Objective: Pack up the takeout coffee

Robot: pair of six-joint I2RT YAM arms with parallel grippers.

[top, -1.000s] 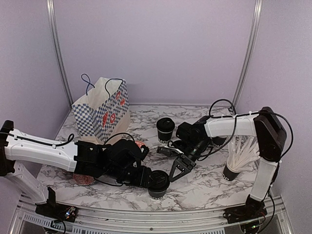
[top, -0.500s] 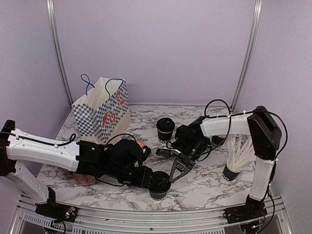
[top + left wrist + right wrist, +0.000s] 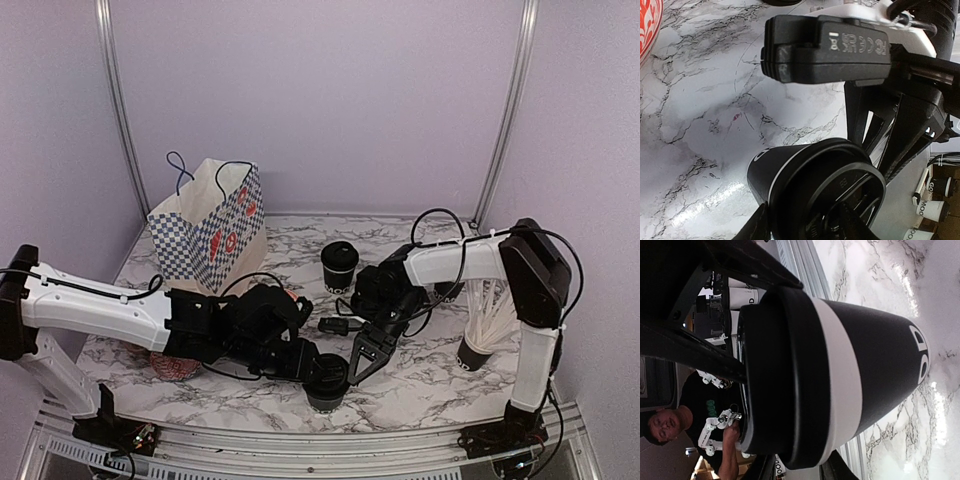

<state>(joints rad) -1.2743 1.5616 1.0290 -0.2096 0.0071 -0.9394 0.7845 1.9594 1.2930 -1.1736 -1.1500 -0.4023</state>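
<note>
Two black takeout coffee cups with black lids stand on the marble table (image 3: 430,385). The near cup (image 3: 326,380) sits low in the middle of the top view, close to the table's front edge. The far cup (image 3: 340,265) stands alone just above centre, apart from both arms.

The left gripper (image 3: 312,368) reaches in from the left and meets the near cup on its left side. In the left wrist view its two fingers (image 3: 758,226) show only at the bottom edge, one on each side of the cup's lid (image 3: 840,195). The claw is partly spread astride the cup, but I cannot tell whether it presses on the wall.

The right gripper (image 3: 357,366) slants down from the upper right, with its tips at the near cup's right rim. In the right wrist view the cup fills the frame, lying sideways with the lid to the left, a pale band under the lid and white lettering at the far right. The fingertips (image 3: 832,467) peek in at the bottom edge, on either side of the lid's rim. These jaws stand somewhat apart, and I cannot tell whether they pinch the lid.

A blue-checked paper bag (image 3: 210,235) stands upright at the upper left, well apart from the cups. A black cup full of white straws (image 3: 480,345) stands at the right, beside the right arm. A red patterned bowl (image 3: 172,367) shows under the left arm at the lower left.
</note>
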